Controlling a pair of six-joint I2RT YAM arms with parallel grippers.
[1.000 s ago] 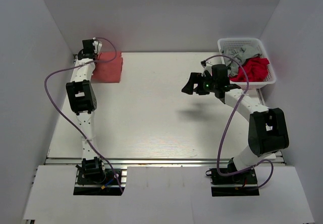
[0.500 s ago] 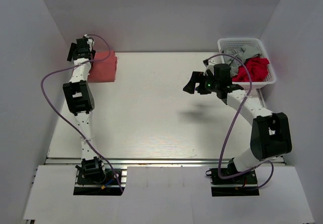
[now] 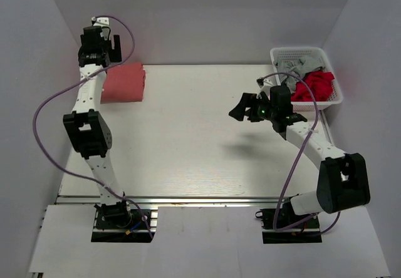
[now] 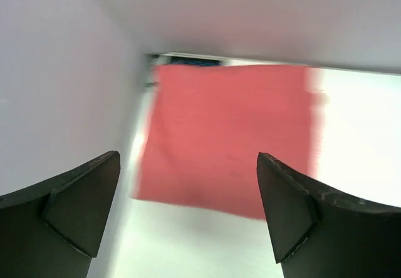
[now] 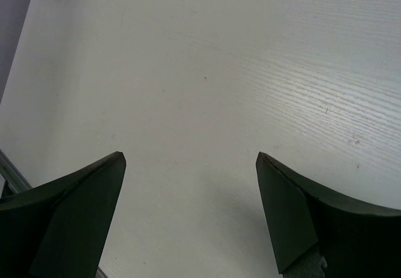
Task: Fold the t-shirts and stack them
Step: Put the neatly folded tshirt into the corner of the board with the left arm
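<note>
A folded salmon-red t-shirt point(image 3: 123, 82) lies at the table's back left corner, close to the left wall; in the left wrist view the t-shirt point(image 4: 229, 134) is a neat rectangle. My left gripper point(image 3: 95, 51) hangs above and just behind it, raised near the back wall. The left gripper point(image 4: 188, 159) is open, with nothing between its fingers. More t-shirts, a red one point(image 3: 315, 85) and a grey one point(image 3: 299, 65), sit crumpled in a basket. My right gripper point(image 3: 241, 110) hovers open over bare table left of the basket, and the right wrist view shows this gripper point(image 5: 190, 158) empty.
The white mesh basket point(image 3: 276, 54) stands at the back right corner. White walls close in the table on the left, back and right. A purple cable point(image 3: 50, 102) loops off the left arm towards the left wall.
My left gripper has opened, let go of the folded salmon-red t-shirt and lifted up towards the back wall. The right arm has shifted slightly to the right, still open.
</note>
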